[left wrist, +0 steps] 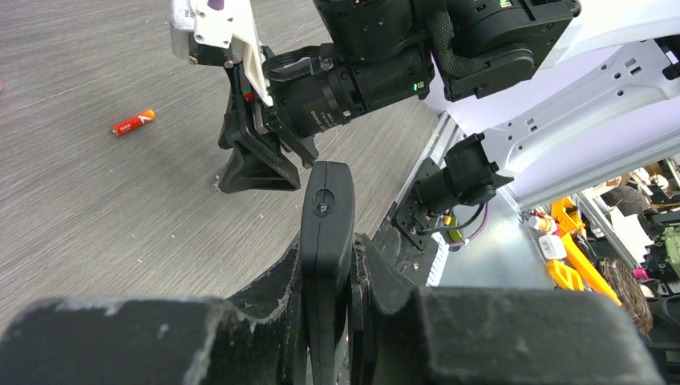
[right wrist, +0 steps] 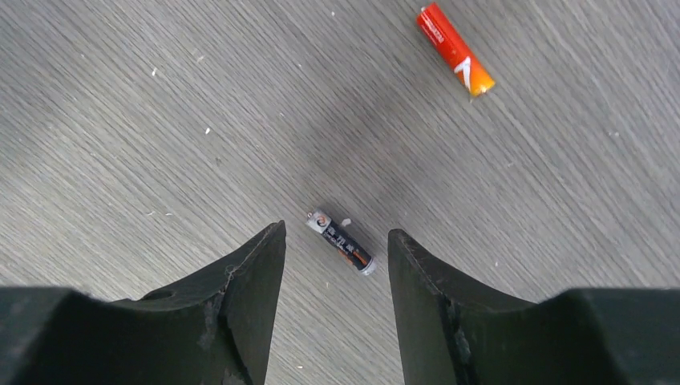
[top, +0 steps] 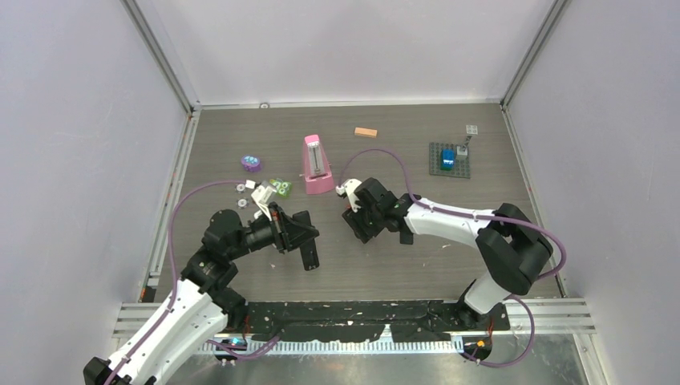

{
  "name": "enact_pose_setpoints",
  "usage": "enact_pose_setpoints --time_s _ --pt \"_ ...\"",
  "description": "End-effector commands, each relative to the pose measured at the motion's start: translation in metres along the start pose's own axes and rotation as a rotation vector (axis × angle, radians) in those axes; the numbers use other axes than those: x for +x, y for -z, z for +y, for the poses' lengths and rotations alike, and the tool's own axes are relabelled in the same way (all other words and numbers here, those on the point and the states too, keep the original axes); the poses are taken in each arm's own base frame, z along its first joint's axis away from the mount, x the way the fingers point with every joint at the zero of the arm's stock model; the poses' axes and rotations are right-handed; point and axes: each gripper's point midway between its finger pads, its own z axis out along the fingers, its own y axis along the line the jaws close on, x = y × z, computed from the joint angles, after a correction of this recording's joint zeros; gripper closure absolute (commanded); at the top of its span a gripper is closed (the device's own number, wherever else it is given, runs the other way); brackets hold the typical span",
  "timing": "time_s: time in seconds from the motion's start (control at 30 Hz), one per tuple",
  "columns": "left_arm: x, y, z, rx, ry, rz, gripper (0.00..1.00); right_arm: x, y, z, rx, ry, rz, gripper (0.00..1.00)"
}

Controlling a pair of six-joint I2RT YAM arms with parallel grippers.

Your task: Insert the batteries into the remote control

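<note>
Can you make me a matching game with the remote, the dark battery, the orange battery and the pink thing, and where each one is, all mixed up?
1 remote
2 dark battery
3 orange battery
4 pink thing

A between the tips of the right pincer
B standing upright on the table
C clamped in the left pincer
D lying alone, clear of both pincers

Pairs: 1-C, 2-A, 3-D, 4-B

My left arm point(top: 188, 309), at seven o'clock from overhead, wears a white moulded shell between matte black joint housings. My right arm point(top: 449, 220), at four o'clock, matches it. A purple cable point(top: 169, 241) loops along each. The right gripper point(right wrist: 335, 231) has black wedge-shaped fingers point(right wrist: 240, 297), scuffed pale along their edges, and a white bracket point(left wrist: 228, 36) at its wrist.
</note>
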Motion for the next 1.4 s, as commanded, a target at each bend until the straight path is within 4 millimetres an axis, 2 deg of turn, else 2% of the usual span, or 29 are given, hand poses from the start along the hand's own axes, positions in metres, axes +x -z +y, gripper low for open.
enact_pose_setpoints --time_s 0.0,0.17,0.5,0.63,0.87,0.97,1.13,1.17,1.2,1.23,1.27,1.3,1.33,1.37 --pt "-0.024 0.004 -0.017 0.032 -0.057 -0.067 1.0 -0.017 -0.001 0.005 -0.034 0.059 -0.025 0.44" --pt "-0.025 0.005 -0.018 0.035 -0.061 -0.072 1.0 -0.012 -0.003 0.015 -0.1 0.1 0.007 0.42" --pt "-0.033 0.008 -0.028 0.058 -0.071 -0.089 1.0 0.007 -0.01 -0.001 -0.036 0.162 0.177 0.44" --pt "-0.033 0.008 -0.029 0.063 -0.071 -0.089 1.0 0.006 -0.012 -0.005 -0.017 0.17 0.192 0.55" --pt "-0.032 0.008 -0.028 0.059 -0.06 -0.09 1.0 -0.001 -0.012 -0.003 -0.012 0.128 0.152 0.85" --pt "-0.033 0.009 -0.029 0.062 -0.048 -0.096 1.0 -0.015 -0.006 0.001 -0.017 0.069 0.078 0.93" --pt "-0.037 0.008 -0.034 0.098 -0.01 -0.142 1.0 -0.054 0.034 0.017 -0.071 -0.064 -0.146 0.95" --pt "-0.04 0.007 -0.035 0.104 0.005 -0.16 1.0 -0.068 0.053 0.022 -0.096 -0.106 -0.218 0.95" --pt "-0.042 0.007 -0.034 0.106 0.022 -0.174 1.0 -0.074 0.061 0.024 -0.099 -0.155 -0.261 0.95" --pt "-0.046 0.007 -0.035 0.107 0.04 -0.195 1.0 -0.085 0.08 0.03 -0.11 -0.164 -0.327 0.95" --pt "-0.052 0.007 -0.037 0.111 0.062 -0.223 1.0 -0.092 0.09 0.031 -0.103 -0.197 -0.368 0.95" --pt "-0.058 0.008 -0.039 0.119 0.078 -0.251 1.0 -0.1 0.109 0.043 -0.124 -0.188 -0.424 0.94" --pt "-0.064 0.008 -0.041 0.121 0.096 -0.275 1.0 -0.109 0.12 0.041 -0.092 -0.21 -0.468 0.94" --pt "-0.07 0.008 -0.042 0.119 0.11 -0.294 1.0 -0.115 0.138 0.055 -0.115 -0.195 -0.517 0.94"
